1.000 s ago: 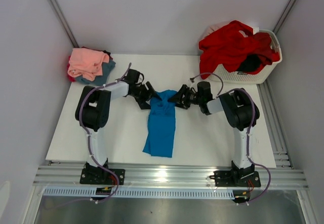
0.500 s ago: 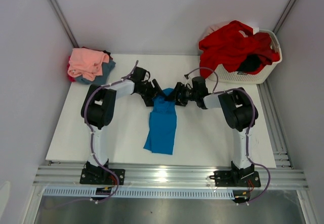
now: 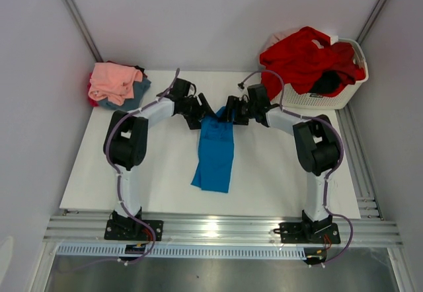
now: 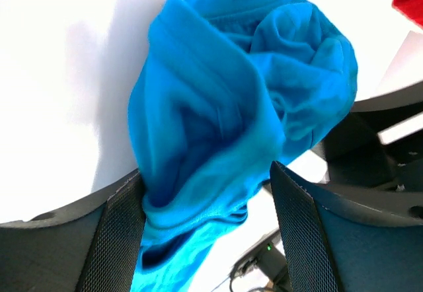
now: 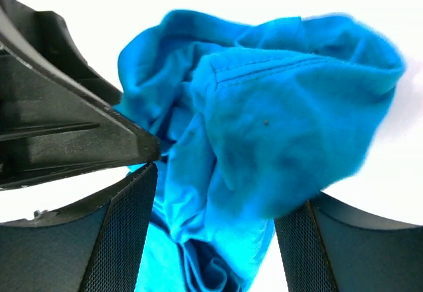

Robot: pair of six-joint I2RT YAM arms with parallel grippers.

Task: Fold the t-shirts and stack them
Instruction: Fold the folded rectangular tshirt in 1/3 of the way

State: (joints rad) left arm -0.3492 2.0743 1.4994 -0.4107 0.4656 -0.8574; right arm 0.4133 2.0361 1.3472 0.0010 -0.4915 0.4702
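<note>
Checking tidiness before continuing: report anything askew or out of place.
The blue t-shirt is crumpled at its far end, bunched between the left tool and right tool; red t-shirts spill over the white basket rim.

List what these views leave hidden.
Whether the left gripper or right gripper actually pinches the blue t-shirt: wrist views, bunched cloth fills both gaps.
Lower shirts in the far-left stack: top view, the salmon t-shirt covers them.
Basket contents: top view, the red t-shirt drapes over it.
</note>
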